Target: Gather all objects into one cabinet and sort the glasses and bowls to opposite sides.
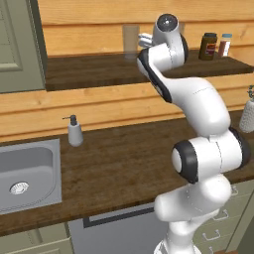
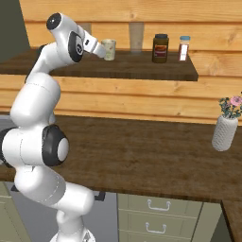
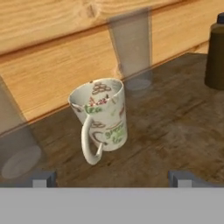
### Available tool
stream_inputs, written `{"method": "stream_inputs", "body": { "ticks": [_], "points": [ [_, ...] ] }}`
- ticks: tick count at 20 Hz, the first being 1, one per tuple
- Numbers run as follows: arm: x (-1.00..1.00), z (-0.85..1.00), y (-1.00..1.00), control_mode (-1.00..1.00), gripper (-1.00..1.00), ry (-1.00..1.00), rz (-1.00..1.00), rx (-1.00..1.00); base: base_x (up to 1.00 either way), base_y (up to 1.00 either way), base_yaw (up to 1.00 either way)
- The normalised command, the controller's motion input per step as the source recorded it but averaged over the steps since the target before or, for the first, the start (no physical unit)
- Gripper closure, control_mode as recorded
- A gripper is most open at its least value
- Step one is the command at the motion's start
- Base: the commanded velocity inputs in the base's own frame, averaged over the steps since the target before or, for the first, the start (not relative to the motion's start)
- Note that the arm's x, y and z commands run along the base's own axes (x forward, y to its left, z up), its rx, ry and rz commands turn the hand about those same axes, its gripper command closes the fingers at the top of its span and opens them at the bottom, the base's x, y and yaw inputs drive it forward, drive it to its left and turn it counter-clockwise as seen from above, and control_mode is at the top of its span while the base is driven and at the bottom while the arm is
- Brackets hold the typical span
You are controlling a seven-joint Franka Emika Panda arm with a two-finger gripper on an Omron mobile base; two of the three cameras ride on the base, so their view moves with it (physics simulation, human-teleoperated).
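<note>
The mug [image 3: 101, 116] is seen upright on the wooden shelf [image 2: 142, 71], near its back wall, between two clear glasses [image 3: 131, 48]. The pincer [image 3: 113, 178] is held wide and empty just before it. The mug is judged rigid, light, glazed and breakable; its body should be taken, not the thin handle. The glasses are faint and hard to outline.
</note>
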Motion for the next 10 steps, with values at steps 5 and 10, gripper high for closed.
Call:
{"method": "stream_inputs", "body": {
  "ticks": [5, 10],
  "points": [
    [0.39, -0.02, 0.0, -1.0, -1.0, 0.0, 0.0, 0.0, 0.0, 0.0, 0.0],
    [0.24, 0.0, 0.03, -1.0, -1.0, 0.0, 0.0, -0.01, 0.0, 0.0, 0.0]
  ]
}}
